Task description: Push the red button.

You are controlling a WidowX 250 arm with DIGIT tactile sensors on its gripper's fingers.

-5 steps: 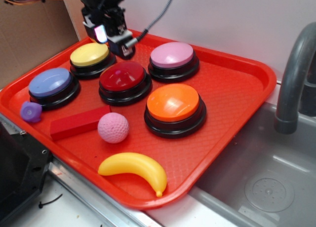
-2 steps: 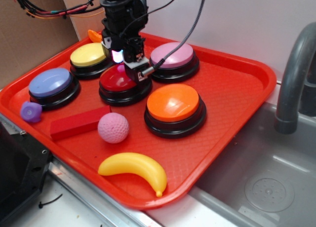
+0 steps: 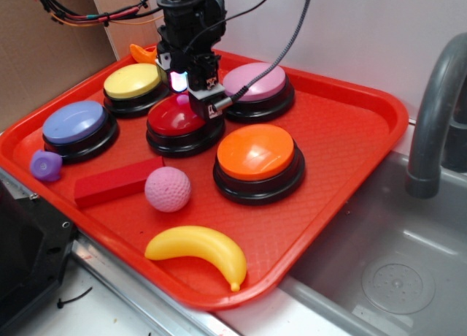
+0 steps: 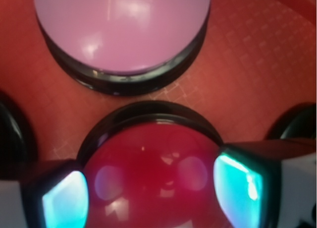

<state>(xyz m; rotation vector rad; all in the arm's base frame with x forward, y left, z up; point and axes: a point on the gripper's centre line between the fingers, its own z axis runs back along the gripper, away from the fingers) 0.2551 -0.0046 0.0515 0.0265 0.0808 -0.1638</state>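
Exterior: pincer [image 3: 191, 101] hovering over red button [image 3: 175, 120], mid-tray between yellow button [image 3: 132, 80] and pink button [image 3: 255, 82].

Wrist: fingers [image 4: 64, 200] spread, gripping nothing, straddling the dome; an off-centre descent is risking a glancing slip.

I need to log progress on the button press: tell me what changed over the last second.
The gripper came down closer over the red button, with only a slight sideways shift, fingers open either side of its dome. It grasped nothing. Buttons, block, ball and banana stayed put.
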